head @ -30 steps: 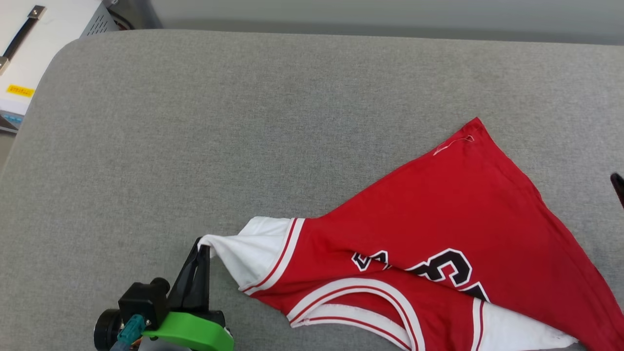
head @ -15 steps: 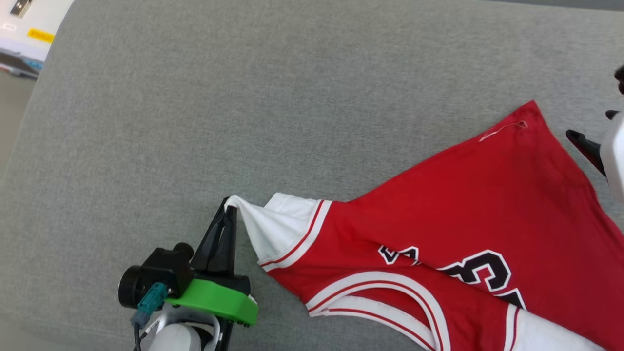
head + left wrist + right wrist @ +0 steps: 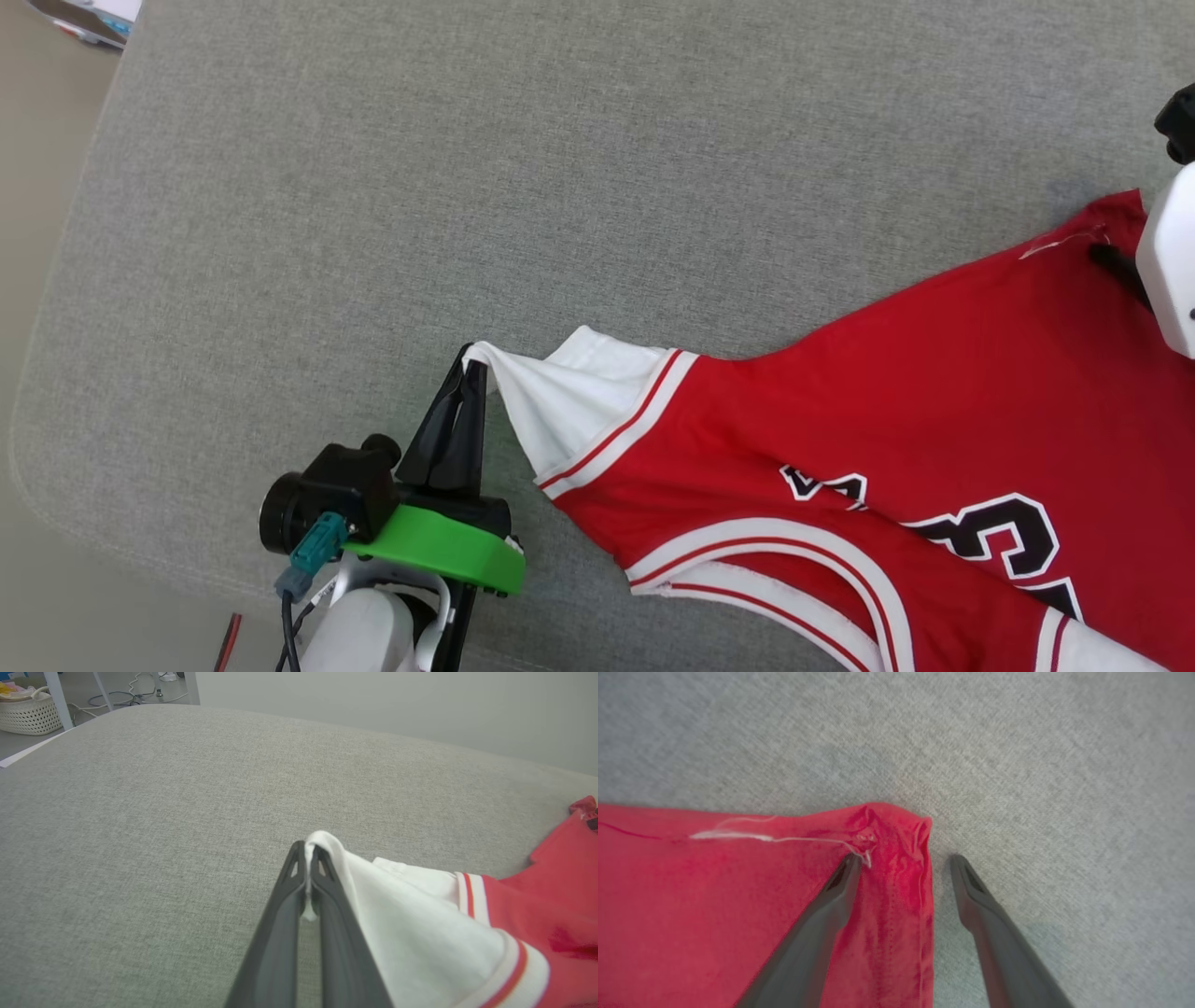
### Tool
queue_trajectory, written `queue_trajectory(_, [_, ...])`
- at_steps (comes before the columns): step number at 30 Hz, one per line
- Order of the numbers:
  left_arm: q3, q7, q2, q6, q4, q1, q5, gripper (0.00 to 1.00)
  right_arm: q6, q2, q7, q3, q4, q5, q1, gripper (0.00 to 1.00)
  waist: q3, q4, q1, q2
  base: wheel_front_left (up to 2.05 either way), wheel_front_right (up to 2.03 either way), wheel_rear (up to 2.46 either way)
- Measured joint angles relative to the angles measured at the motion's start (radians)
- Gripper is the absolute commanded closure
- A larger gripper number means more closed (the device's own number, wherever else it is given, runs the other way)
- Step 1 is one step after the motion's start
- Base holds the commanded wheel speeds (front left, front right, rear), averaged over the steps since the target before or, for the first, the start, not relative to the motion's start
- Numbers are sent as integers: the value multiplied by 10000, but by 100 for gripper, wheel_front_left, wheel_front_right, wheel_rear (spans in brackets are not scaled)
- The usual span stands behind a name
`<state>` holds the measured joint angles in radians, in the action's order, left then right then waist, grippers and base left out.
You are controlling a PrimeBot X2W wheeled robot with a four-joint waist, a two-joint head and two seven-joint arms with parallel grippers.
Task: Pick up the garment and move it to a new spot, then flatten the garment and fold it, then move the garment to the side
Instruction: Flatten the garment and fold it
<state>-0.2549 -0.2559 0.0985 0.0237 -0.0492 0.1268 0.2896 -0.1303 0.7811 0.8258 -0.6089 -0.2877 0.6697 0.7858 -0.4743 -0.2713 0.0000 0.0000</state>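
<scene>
– Two grippers are working here; what is lying under them?
– A wide grey padded surface (image 3: 373,187) is spreading across the head view. The garment (image 3: 934,392), a red jersey with white sleeves, is lying on its right half, stretching diagonally from the centre to the right edge.
– What is holding it?
– The left gripper (image 3: 471,359) is staying pinched shut on the tip of the white sleeve (image 3: 579,401), drawing it into a point. The right gripper (image 3: 905,858), barely showing at the edge a second ago, is now reaching the far red hem corner (image 3: 896,821). Its jaws are standing wide open, one finger over the cloth, the other over bare grey, gripping nothing.
– Meaning?
– Probably a second grab is coming, so both arms can be lifting the jersey to a new spot. A loose white thread (image 3: 738,835) is trailing beside that corner.
</scene>
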Motion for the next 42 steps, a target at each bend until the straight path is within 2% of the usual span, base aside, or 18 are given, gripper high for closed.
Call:
queue_trajectory(2, [50, 0, -36, 4, -19, 1, -25, 100, 0, 105, -25, -150, -67, 259, 67, 0, -54, -54, 0, 0, 0, 0, 0])
queue_trajectory(3, [82, 0, -46, 33, -33, 1, -44, 100, 0, 157, -102, -253, -94, 339, 141, 80, -58, -49, 0, 0, 0, 0, 0])
queue_trajectory(4, [109, 0, -58, 77, -46, 1, -69, 100, 0, 184, -238, -334, -148, 378, 179, 100, -49, -35, 0, 0, 0, 0, 0])
queue_trajectory(16, [474, 0, 13, 253, -63, -30, -447, 100, -10, -65, -2974, -550, -516, 571, 29, 100, 835, 374, 2, 0, 0, 0, 0])
queue_trajectory(20, [591, 0, 368, 339, 148, -28, -644, 100, -10, 73, -4029, -128, -228, 558, -177, 100, 1316, 548, 2, 0, 0, 0, 0])
queue_trajectory(26, [700, 142, 915, 439, 732, 313, -759, 100, -10, 71, -5037, 763, 257, 468, -614, 100, 1975, 870, 1, 0, 0, 0, 0])
queue_trajectory(36, [943, 1045, 1751, 694, 1829, 2880, -849, 100, -10, -516, -5459, 2531, 1499, -52, -886, 100, 2565, 1610, 1, 0, 0, 0, 0])
queue_trajectory(42, [828, 1511, 2153, 878, 1789, 5310, -784, 100, -10, -986, -5283, 3490, 2094, -568, -426, 100, 2346, 1907, 0, 0, 0, 0, 0])
